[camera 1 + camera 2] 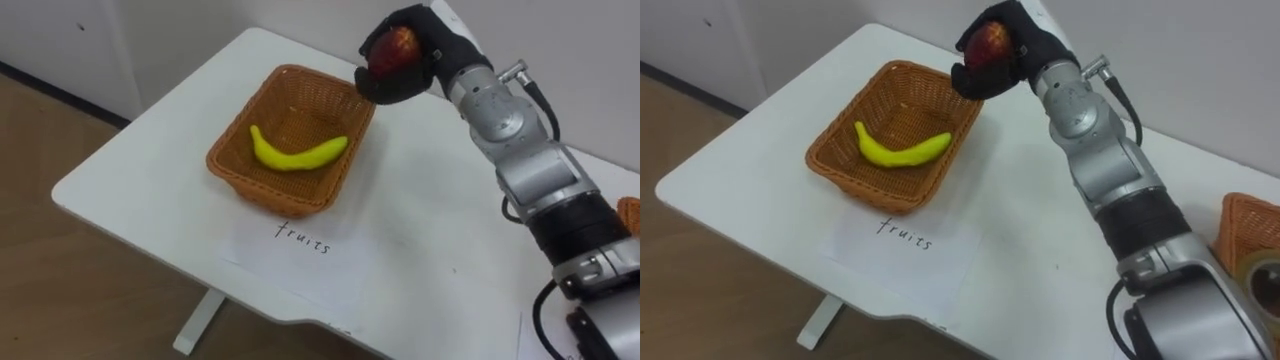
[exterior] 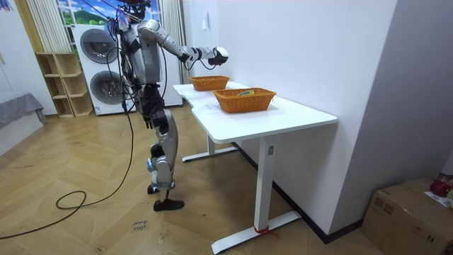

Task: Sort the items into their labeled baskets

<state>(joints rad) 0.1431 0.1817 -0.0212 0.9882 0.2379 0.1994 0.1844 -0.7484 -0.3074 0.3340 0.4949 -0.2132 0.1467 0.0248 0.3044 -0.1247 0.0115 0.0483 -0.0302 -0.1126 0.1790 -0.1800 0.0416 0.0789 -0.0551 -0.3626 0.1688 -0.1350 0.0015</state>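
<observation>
Two baskets on one white table (image 1: 140, 175). In the room view the robot stands upright at the table's far end, washing machines (image 2: 99, 71) close by, right arm stretched out over the tabletop.

Wicker basket (image 1: 262, 192) sits toward the table's left corner in the eye views: rectangular, orange-brown, open top. Second basket (image 1: 1246, 212), same weave, shows partly at the right edge, well apart from the first. Sth roundish inside it, can't tell what.

Paper sheet (image 1: 300, 255) lies flat on the table just in front of the wicker basket, right by its near wall, w/ a handwritten word on it.

Right hand (image 1: 398, 88), black, is up in the air approx above the wicker basket's far right corner. Its fingers & thumb are curled round an apple (image 1: 396, 44), gripping it from below & the sides.

Banana (image 1: 296, 155), yellow, lies on the wicker basket's floor, curved, ends tipped up.

Apple is red w/ a yellowish patch, held clear of the rim, not touching basket or banana.
</observation>
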